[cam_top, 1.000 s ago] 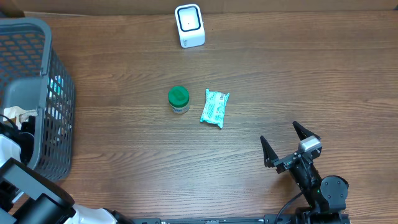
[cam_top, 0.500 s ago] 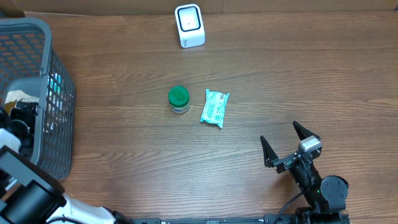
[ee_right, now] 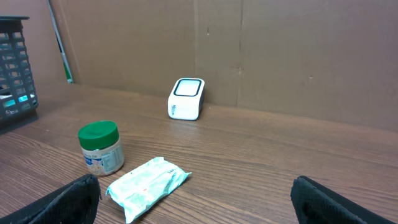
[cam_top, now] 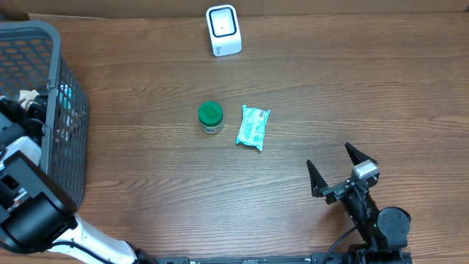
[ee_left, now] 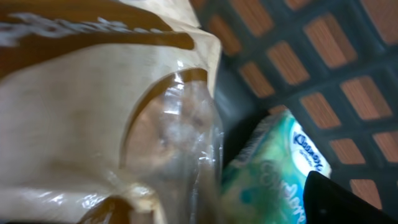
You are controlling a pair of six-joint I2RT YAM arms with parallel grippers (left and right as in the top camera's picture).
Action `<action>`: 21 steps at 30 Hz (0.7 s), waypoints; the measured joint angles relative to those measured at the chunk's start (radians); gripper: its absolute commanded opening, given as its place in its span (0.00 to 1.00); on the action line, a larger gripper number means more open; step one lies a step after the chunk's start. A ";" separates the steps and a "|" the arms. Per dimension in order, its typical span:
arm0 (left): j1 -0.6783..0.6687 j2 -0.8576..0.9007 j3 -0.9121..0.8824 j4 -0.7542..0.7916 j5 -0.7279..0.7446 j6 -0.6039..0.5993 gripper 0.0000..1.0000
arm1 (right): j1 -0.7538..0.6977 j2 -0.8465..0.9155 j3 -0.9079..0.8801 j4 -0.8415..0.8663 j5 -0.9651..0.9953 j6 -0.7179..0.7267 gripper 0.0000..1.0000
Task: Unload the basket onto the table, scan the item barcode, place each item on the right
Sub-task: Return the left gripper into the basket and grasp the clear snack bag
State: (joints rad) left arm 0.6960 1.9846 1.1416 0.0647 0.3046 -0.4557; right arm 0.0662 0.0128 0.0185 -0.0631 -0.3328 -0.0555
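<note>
My left jaws are inside the basket at the left edge of the table. They are spread wide around a tan packet with a clear window, which is not gripped yet. That packet is the item to scan. It sits below the basket's rim, far from the scanner at the far middle of the table.

The film looks slick and crinkled, so a wide, shallow hold could let the packet slide out on the way up. It could also snag on the mesh wall just beside it and twist. A tissue pack lies right against the packet and may get dragged along. I cannot see a barcode on any face, so the packet may reach the scanner with the wrong side showing.

A green-lidded jar and a pack of wipes stand side by side in the middle of the table, nearer than the scanner. A low sweep across could knock them. My right jaws are fully open and empty at the near right, well clear.
</note>
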 measured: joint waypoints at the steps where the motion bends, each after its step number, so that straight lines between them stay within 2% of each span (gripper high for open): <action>1: -0.012 0.001 -0.001 0.004 -0.012 0.000 0.67 | 0.000 0.000 0.000 0.000 0.000 0.000 1.00; 3: -0.039 0.003 -0.002 0.003 -0.048 0.005 0.42 | 0.000 0.000 0.000 0.000 0.000 0.000 1.00; 5: -0.064 0.008 -0.005 0.000 -0.079 0.006 0.26 | 0.000 0.000 0.000 0.000 0.000 0.000 1.00; 6: -0.074 0.010 -0.006 0.001 -0.087 0.003 0.23 | 0.000 0.000 0.000 0.000 0.000 0.000 1.00; 13: -0.088 0.015 -0.008 -0.002 -0.043 -0.006 0.15 | 0.000 0.000 0.000 0.000 0.000 0.000 1.00; 21: -0.036 0.015 -0.007 -0.026 0.130 -0.010 0.13 | 0.000 0.000 0.000 0.000 0.000 0.000 1.00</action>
State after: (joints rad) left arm 0.6598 1.9995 1.1343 0.0383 0.4347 -0.4660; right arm 0.0658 0.0128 0.0185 -0.0628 -0.3325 -0.0555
